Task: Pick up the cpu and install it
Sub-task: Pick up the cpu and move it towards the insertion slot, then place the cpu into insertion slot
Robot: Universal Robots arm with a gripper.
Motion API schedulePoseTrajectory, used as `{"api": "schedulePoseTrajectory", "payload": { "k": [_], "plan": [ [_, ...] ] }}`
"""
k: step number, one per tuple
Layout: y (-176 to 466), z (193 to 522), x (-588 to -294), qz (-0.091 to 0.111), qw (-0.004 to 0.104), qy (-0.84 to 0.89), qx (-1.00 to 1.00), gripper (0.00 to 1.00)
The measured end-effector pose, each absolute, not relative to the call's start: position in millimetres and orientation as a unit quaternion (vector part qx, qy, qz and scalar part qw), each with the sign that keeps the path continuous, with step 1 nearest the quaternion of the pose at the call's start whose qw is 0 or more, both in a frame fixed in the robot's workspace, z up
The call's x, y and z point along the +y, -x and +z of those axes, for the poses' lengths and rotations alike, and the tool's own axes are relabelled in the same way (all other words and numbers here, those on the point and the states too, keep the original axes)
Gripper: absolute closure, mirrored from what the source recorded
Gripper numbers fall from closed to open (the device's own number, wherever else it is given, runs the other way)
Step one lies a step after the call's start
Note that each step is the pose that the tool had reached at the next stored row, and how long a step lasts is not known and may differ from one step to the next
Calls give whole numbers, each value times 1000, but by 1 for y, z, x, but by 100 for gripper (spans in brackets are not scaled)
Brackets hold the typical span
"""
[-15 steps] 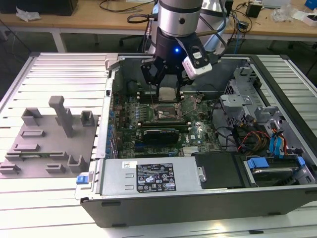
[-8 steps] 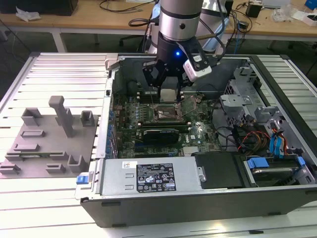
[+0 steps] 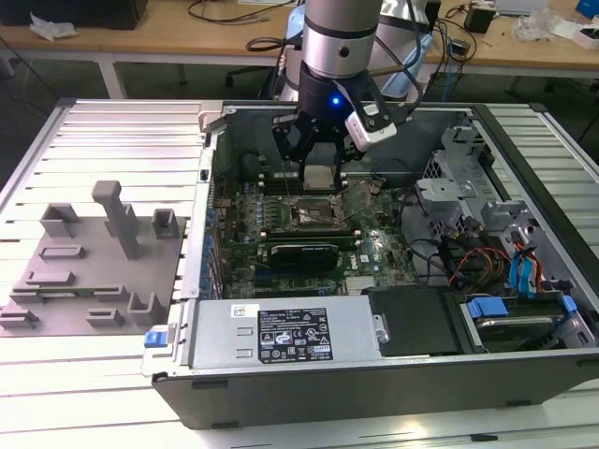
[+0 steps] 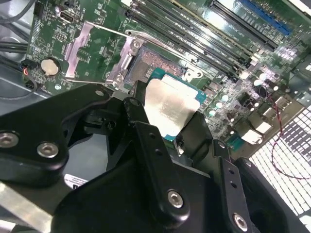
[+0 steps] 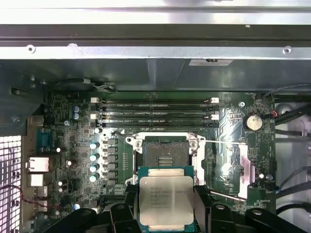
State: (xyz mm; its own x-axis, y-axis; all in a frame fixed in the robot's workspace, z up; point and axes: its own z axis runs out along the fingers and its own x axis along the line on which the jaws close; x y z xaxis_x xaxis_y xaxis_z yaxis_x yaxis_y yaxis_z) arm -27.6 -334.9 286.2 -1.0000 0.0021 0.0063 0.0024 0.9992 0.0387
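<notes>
Open PC case (image 3: 374, 388) lies flat with its side off. Inside:
- power supply (image 3: 281, 332) along the near wall
- drive bay (image 3: 524, 271) with blue latches at the exterior view's right
- green motherboard (image 5: 68, 145) in the middle
- long black expansion card (image 3: 301, 253) just beside the socket (image 5: 166, 154)

Socket is open with contacts exposed, and the load plate (image 5: 245, 167) is swung back to one side.

Case sits on a slatted metal table (image 3: 112, 140). Grey fixture tray (image 3: 84, 271) is on the exterior view's left, wooden benches (image 3: 187, 33) behind.

Arm (image 3: 342, 37) stands vertical over the case. Gripper (image 3: 318, 174) is clamped on the cpu (image 5: 166, 198) by two opposite edges, with fingers (image 4: 143, 128) either side. The cpu is level, silver lid up, hanging above the socket and not seated.
</notes>
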Motion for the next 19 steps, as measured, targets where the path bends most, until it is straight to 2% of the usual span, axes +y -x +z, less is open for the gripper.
{"api": "schedulePoseTrajectory", "payload": {
  "k": [19],
  "plan": [
    [28, 286, -335, -19, 3, 26, -999, 46]
  ]
}}
